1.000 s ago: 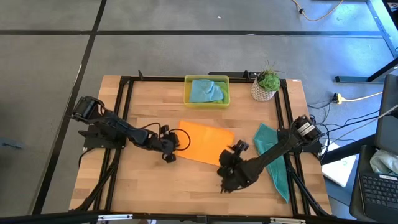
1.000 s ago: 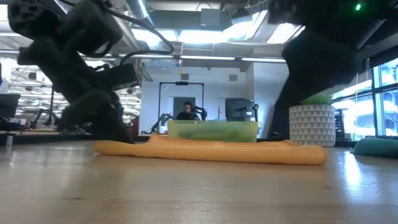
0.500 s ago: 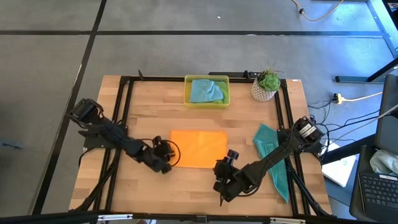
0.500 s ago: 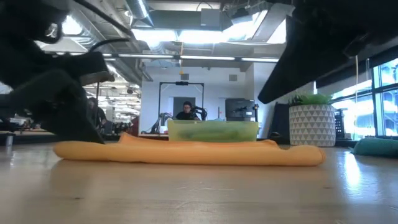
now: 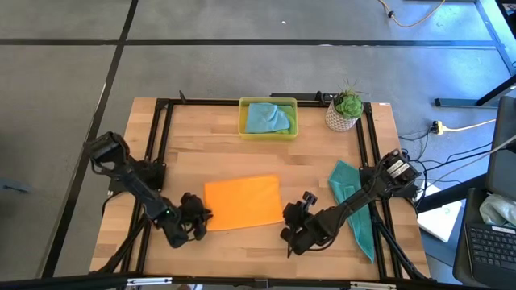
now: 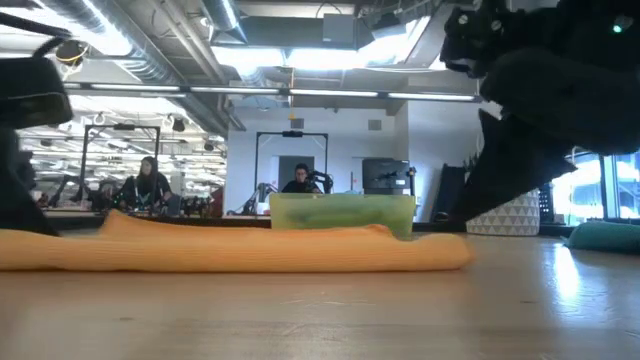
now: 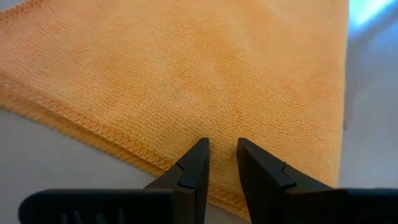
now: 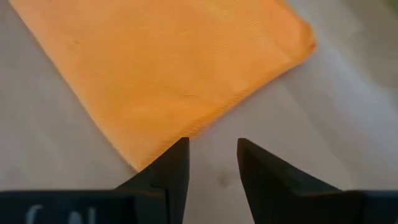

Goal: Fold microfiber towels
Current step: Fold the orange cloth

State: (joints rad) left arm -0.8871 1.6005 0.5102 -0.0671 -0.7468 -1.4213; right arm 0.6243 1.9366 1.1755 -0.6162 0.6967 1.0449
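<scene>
wooden slat table (image 5: 201,157) bears flat, folded, stitched-edge orange towel (image 5: 242,203)

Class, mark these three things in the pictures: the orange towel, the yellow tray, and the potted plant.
orange towel (image 5: 242,203), high view, middle of the folded cloth.
yellow tray (image 5: 268,101), high view, far rim above the blue cloth inside.
potted plant (image 5: 347,103), high view, green leaves above the white pot.

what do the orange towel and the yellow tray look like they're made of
The orange towel looks like soft matte microfiber: a fine knitted weave and stitched hems show in the left wrist view. The yellow tray is probably translucent plastic, since the low view shows light through its walls.
</scene>
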